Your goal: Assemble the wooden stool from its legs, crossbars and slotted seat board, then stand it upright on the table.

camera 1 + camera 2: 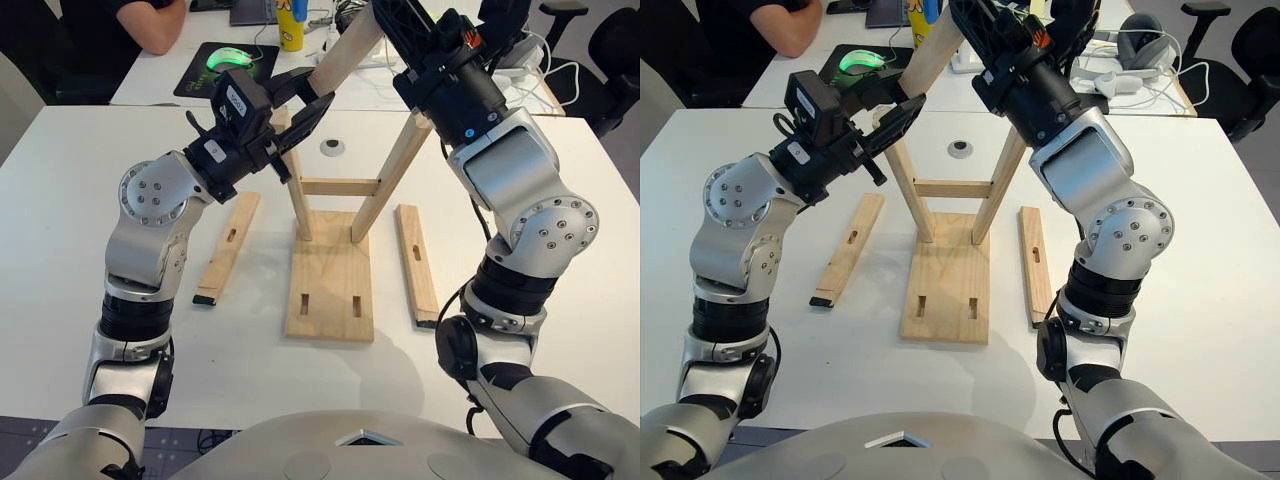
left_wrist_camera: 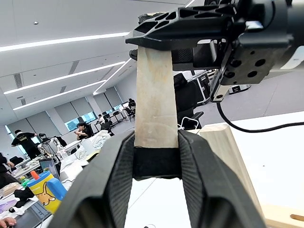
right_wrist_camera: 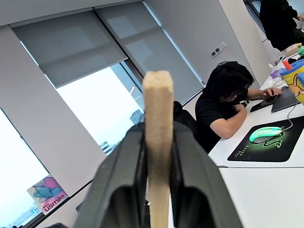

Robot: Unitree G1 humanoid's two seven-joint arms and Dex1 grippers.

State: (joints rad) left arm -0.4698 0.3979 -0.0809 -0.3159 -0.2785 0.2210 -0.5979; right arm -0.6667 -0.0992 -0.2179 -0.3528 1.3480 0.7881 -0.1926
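The slotted seat board (image 1: 330, 290) lies flat mid-table. Two legs joined by a crossbar (image 1: 340, 187) stand in its far end and splay outward going up: the left leg (image 1: 298, 205) and the right leg (image 1: 385, 180). Above them a loose wooden leg (image 1: 350, 40) hangs tilted in the air. My left gripper (image 1: 305, 100) is shut on its lower part, and my right gripper (image 1: 398, 22) is shut on its upper end. The left wrist view has this leg (image 2: 156, 95) rising between my fingers (image 2: 118, 180) to the right gripper (image 2: 190, 23). In the right wrist view the leg (image 3: 158, 142) stands edge-on.
Two slotted wooden pieces lie flat, one left of the board (image 1: 230, 245) and one right of it (image 1: 417, 260). A cable grommet (image 1: 332, 147) is set into the table behind the frame. The desk behind carries a lit mouse (image 1: 230, 58), a yellow cup (image 1: 290, 30) and cables.
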